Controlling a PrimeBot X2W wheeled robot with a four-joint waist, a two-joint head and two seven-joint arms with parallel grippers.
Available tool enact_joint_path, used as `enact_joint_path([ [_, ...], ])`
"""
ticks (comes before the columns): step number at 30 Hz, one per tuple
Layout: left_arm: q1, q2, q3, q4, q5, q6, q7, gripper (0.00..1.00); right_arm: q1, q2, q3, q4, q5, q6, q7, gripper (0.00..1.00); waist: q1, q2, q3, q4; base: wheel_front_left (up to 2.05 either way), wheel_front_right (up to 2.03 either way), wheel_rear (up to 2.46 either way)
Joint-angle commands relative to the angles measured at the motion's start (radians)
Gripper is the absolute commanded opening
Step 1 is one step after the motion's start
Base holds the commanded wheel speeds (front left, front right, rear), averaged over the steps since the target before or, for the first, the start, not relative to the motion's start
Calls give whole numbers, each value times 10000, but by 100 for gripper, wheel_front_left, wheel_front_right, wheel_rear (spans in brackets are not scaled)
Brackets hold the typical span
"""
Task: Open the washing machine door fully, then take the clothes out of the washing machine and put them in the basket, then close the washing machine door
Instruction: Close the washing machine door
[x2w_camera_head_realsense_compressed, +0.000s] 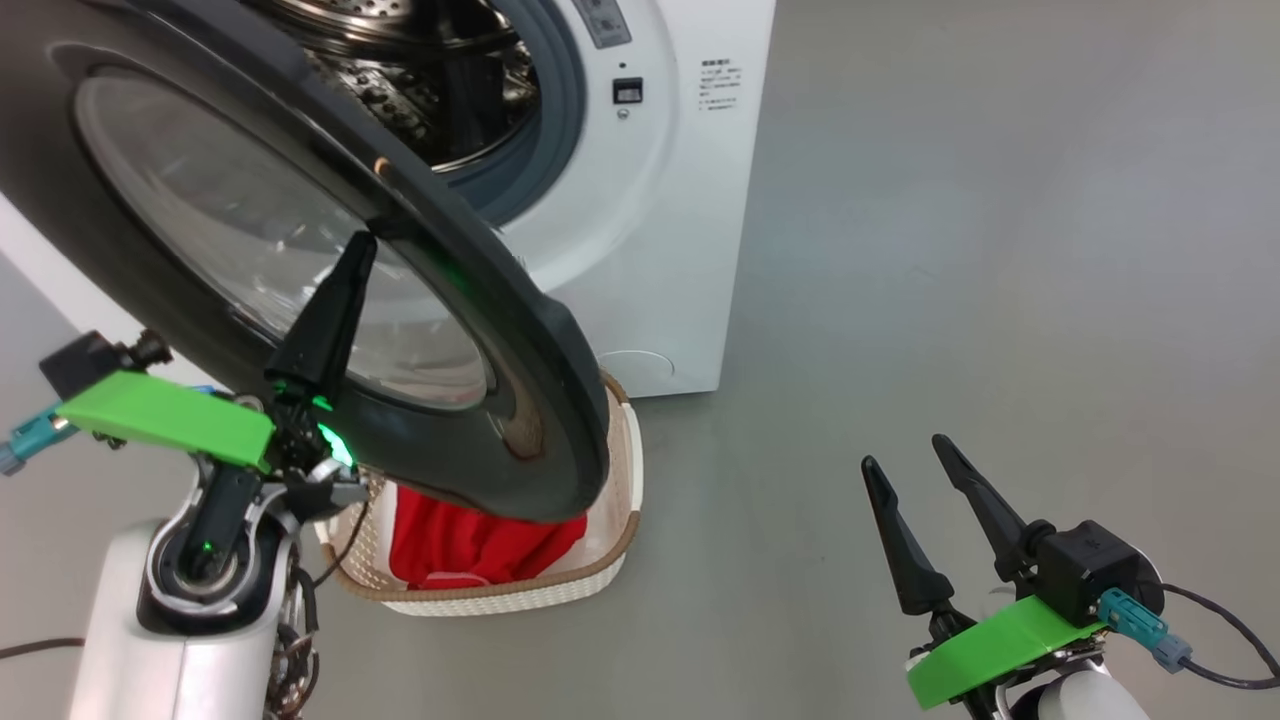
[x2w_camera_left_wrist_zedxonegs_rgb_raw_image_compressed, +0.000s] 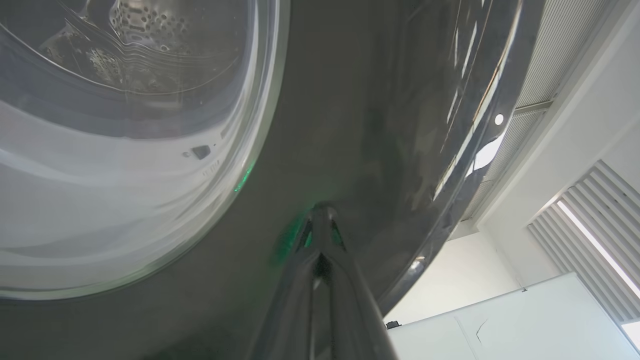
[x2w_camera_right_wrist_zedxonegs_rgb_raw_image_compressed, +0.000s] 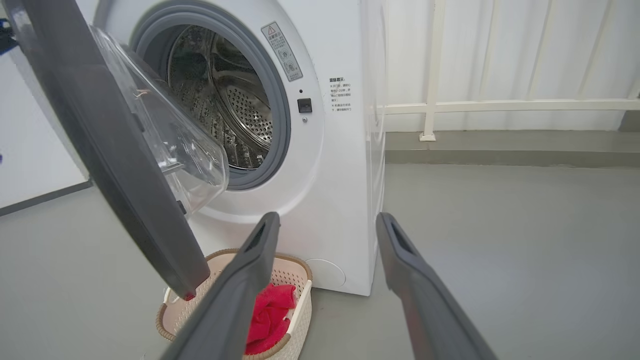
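Nearest, head view: left gripper, long dark jaws pressed together, tips touching the dark band of the large round glossy black washing machine door, just beside its clear glass window.
Door, head view: part-open, upright, outer face toward the left gripper, free edge swung toward the robot and hanging over the basket.
Machine, head view: big white washing machine lies beyond the door.
Basket, head view: small cream perforated plastic basket on the grey floor at the machine's foot, bright red clothes inside.
Right gripper, head view: jaws apart, empty, well off to the door's right, so the left arm is nearer.
Left wrist view: left gripper meets the door face-on.
Right wrist view: door seen nearly edge-on, standing out from the opening; perforated steel drum looks empty.
Coming move, judged: push along the jaws' own line, through the door face toward the opening.
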Motion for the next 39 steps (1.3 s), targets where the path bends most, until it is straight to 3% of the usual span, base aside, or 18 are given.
enact_joint_path([
  [1, -482, 128, 206, -160, 50, -153, -62, 0, -338, -20, 250, -256, -131, 63, -98, 100, 0, 0, 140, -172, 0, 0, 0],
  [19, -2030, 167, 249, 1399, 522, -553, -1179, 0, -548, -20, 274, -298, -38, 63, -140, 100, 0, 0, 664, -855, 0, 0, 0],
  [39, -3966, 396, 439, 3199, 766, -917, -1745, 0, -822, -20, 150, -549, 35, 63, -151, 100, 0, 0, 1478, -1289, 0, 0, 0],
])
